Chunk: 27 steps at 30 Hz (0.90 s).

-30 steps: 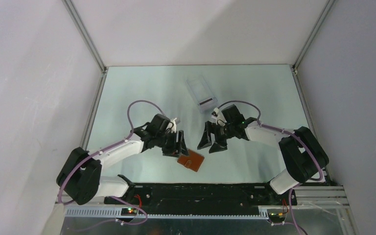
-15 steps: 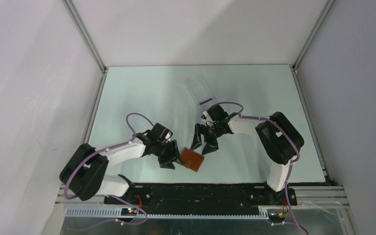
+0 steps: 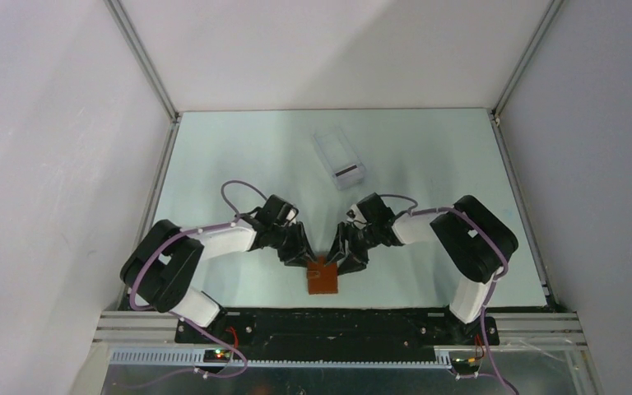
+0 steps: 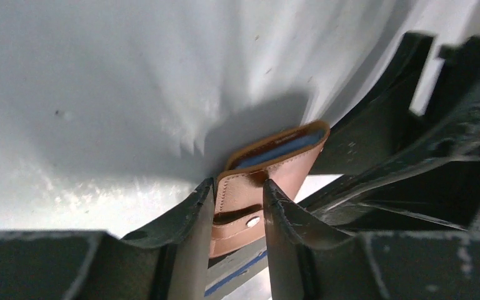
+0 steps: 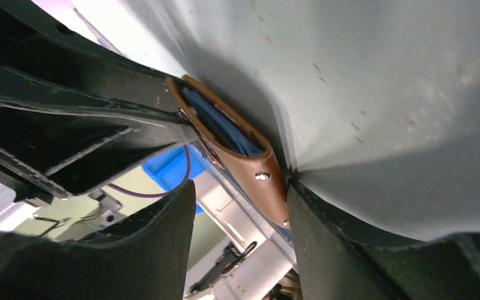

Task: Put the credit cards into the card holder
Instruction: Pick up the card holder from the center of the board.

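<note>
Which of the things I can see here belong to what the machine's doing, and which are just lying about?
Part of the job: card holder; credit cards; left end effector; right end effector.
Just there: purple cables; metal rail at the near edge.

No writing, brand, number or sign can be read in any view; the card holder (image 4: pixel 274 172) shows only plain brown leather and a bare metal snap (image 4: pixel 252 221); the credit cards (image 3: pixel 347 172) are too small for any print to be made out.
</note>
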Tool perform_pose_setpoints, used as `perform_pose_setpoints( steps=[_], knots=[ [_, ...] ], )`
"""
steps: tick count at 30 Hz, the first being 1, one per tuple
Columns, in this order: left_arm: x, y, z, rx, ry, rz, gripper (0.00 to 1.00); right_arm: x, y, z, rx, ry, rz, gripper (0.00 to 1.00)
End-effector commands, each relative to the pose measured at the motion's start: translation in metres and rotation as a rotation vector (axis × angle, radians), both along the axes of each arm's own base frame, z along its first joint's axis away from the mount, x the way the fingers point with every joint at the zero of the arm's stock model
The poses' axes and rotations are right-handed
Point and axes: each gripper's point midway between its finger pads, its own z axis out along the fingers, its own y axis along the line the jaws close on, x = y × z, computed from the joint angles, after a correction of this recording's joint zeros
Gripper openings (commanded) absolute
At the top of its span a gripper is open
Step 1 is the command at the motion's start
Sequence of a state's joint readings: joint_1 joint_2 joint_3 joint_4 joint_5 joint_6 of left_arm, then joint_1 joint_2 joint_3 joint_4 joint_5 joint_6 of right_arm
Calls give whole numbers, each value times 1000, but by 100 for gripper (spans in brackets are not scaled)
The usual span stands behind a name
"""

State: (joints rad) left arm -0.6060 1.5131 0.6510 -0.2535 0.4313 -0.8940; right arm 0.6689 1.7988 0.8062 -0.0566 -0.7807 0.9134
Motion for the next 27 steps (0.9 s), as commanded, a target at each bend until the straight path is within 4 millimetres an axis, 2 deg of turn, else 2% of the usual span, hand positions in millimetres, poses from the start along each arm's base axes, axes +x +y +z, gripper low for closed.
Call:
perform_pose_setpoints(
  steps=[1, 3, 5, 11, 14, 15, 16, 17, 19, 25, 27],
  knots=[
    [19, -20, 16, -140, -63, 29, 37, 14, 22, 30, 168, -48, -85, 55],
    [19, -24, 19, -176, -74, 34, 38, 17, 22, 32, 175, -72, -92, 44],
    [19, -22, 23, -183, -101, 32, 41, 20, 23, 36, 179, -100, -100, 27],
    [21, -21, 48, -217, -198, 9, 47, 28, 27, 56, 240, -192, -92, 0],
    [24, -11, 59, -169, -267, -5, 53, 30, 24, 68, 243, -236, -98, 0],
    [23, -4, 56, -124, -268, 3, 57, 31, 23, 72, 240, -262, -101, 0],
    [26, -2, 66, -115, -315, -11, 60, 29, 20, 70, 218, -258, -97, 0],
    [27, 6, 63, -70, -318, -1, 64, 31, 18, 73, 211, -273, -103, 0],
    [30, 12, 72, -42, -366, -5, 69, 28, 14, 72, 187, -278, -99, 0],
    [31, 11, 79, 28, -420, -68, 72, 19, 4, 67, 109, -273, -94, 0],
    [25, 9, 72, 81, -416, -115, 73, 19, 3, 69, 105, -273, -99, 0]
  ],
)
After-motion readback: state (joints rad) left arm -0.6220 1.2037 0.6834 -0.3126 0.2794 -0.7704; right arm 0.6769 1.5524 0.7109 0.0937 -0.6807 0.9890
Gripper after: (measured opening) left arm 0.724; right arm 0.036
